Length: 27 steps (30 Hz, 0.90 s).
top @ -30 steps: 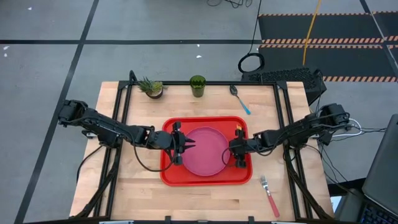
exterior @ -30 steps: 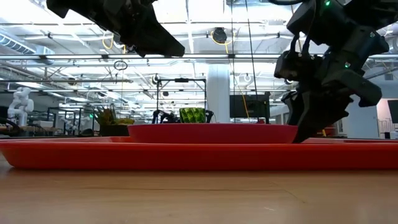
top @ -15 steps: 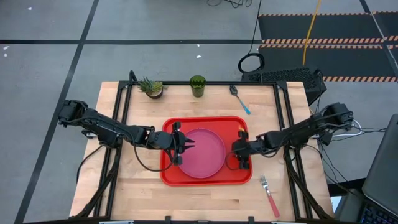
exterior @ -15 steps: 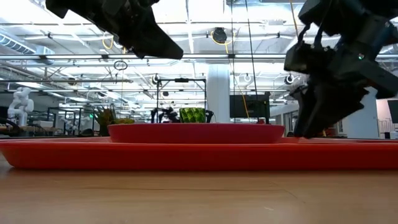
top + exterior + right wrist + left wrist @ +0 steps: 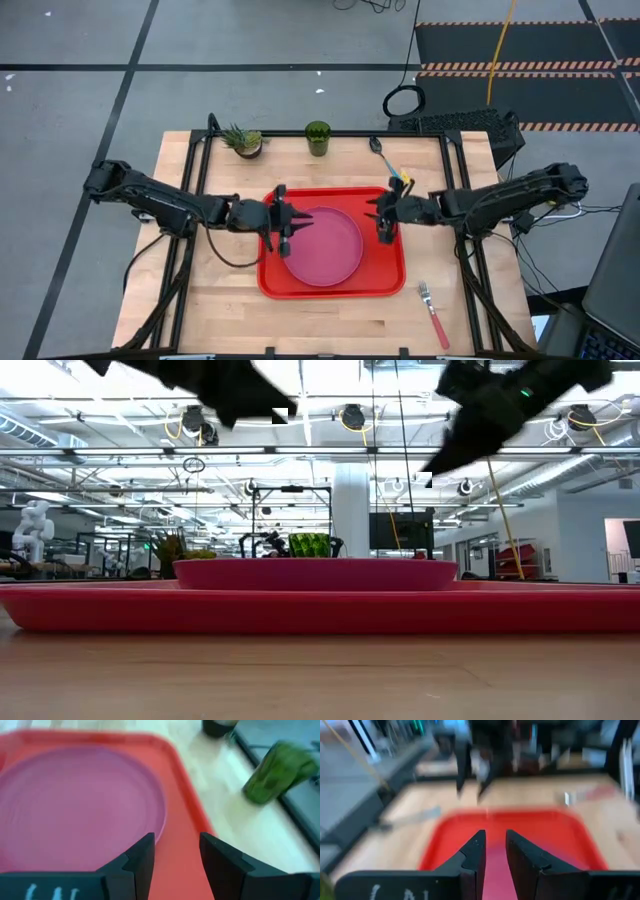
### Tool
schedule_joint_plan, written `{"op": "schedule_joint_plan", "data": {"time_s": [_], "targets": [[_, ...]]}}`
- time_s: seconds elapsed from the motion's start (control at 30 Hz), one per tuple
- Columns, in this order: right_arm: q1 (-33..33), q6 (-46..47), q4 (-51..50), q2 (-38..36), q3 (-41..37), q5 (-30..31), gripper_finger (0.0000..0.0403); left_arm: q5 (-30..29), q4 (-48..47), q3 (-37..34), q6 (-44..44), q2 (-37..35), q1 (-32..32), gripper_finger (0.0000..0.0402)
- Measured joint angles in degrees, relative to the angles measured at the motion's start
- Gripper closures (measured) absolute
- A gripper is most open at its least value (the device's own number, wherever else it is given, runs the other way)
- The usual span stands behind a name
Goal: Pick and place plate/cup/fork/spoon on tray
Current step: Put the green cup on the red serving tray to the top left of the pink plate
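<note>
Plate lies flat on the tray, so that part looks done; cup, spoon and fork are off the tray on the bare table. My guess is the cup comes next; the spoon lies just beyond the right gripper, toward the table's far edge, with its dark bowl farthest away and its blue handle slanting back toward the fingers. Its long axis runs roughly in line with the way to the gripper, so the jaws would need to turn across the handle. The right gripper hangs over the tray's far right corner, fingers apart with an empty gap between them. The left gripper hangs over the tray's left edge, fingers set narrow with nothing between, well apart from the spoon and nearer the cup. The cup stands upright, dark green, beside a potted plant. The fork lies on the near side of the right gripper, tines toward the tray, pink-red handle pointing away
</note>
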Motion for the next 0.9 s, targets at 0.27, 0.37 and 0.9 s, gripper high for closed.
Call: {"op": "schedule_joint_plan", "data": {"time_s": [0.27,0.37,0.9], "targets": [[-7.7,-3.1,-5.4,6.3,14.9,-7.9,0.0255,4.8,12.0,0.0,4.8,-4.1,5.9,0.0323],[-10.2,-5.4,-8.4,8.9,19.8,-12.1,0.0255,4.8,11.5,0.0,4.8,-4.9,8.1,0.0323],[-18.4,-11.5,-15.1,24.1,33.8,-17.1,0.0255,4.9,3.0,0.0,6.0,-5.2,9.5,0.0323]]}}
